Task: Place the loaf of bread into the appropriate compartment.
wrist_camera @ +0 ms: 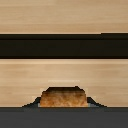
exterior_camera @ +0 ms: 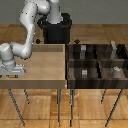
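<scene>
Bread loaf [wrist_camera: 62, 98] on tan tray [wrist_camera: 30, 75]

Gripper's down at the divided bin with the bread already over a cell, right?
No. The gripper is at the light-tan tray, on the exterior view's left, apart from the divided bin. The wrist view shows the loaf of bread over tan wood.
</scene>
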Controlling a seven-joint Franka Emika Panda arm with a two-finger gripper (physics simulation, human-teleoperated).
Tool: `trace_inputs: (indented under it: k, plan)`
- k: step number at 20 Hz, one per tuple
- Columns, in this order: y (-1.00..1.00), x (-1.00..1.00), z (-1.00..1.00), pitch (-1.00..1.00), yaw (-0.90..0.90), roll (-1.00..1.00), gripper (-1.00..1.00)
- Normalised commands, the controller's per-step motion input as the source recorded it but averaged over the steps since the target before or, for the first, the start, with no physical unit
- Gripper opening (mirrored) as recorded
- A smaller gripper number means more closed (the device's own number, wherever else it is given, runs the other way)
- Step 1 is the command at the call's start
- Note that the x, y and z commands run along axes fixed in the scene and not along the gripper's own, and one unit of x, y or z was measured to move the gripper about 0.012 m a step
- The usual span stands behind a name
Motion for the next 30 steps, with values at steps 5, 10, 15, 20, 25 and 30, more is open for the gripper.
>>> trace_inputs:
  k: [5, 10, 15, 20, 25, 30]
  plan:
    - [0.00, 0.00, 0.40, 0.00, 0.00, 0.00, -1.00]
    - [0.00, 0.00, 1.00, 0.00, 0.00, 0.00, -1.00]
    - [0.05, 0.00, 0.80, 0.00, 0.00, 0.00, -1.00]
    - [0.80, 0.00, 0.00, 0.00, 0.00, 0.00, -1.00]
    - [1.00, 0.00, 0.00, 0.00, 0.00, 0.00, -1.00]
    - [1.00, 0.00, 0.00, 0.00, 0.00, 0.00, -1.00]
